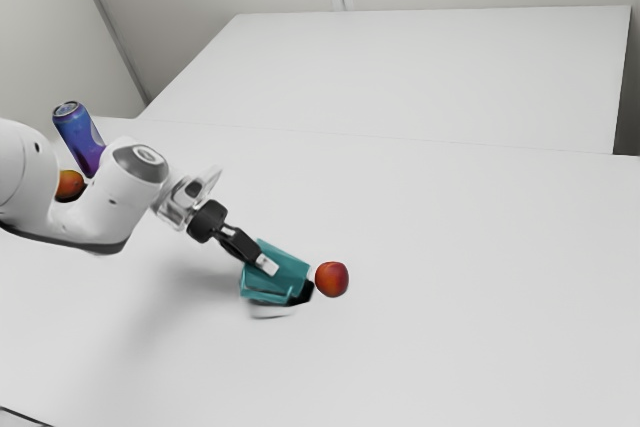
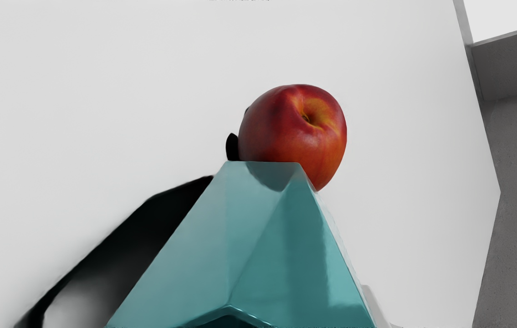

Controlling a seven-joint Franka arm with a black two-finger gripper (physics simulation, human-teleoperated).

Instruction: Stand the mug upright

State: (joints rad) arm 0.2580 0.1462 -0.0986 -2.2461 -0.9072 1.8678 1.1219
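The teal, faceted mug (image 1: 284, 279) is tilted over on the white table, not upright; a dark shadow lies beside its lower end. My gripper (image 1: 266, 264) reaches down from the exterior view's left and overlaps the mug's upper side there. How firmly it holds the mug cannot be made out. In the wrist view the mug (image 2: 267, 237) stretches away from my hand, an edge of its rim nearest to the hand and its far end in front of a red peach.
The red peach (image 1: 332, 278) (image 2: 294, 127) is close by the mug's far end. A blue-purple can (image 1: 79, 139) and an orange fruit (image 1: 70, 185) stand near the arm. Behind them spreads the white table (image 1: 450, 217), with another white surface (image 1: 420, 67) beyond.
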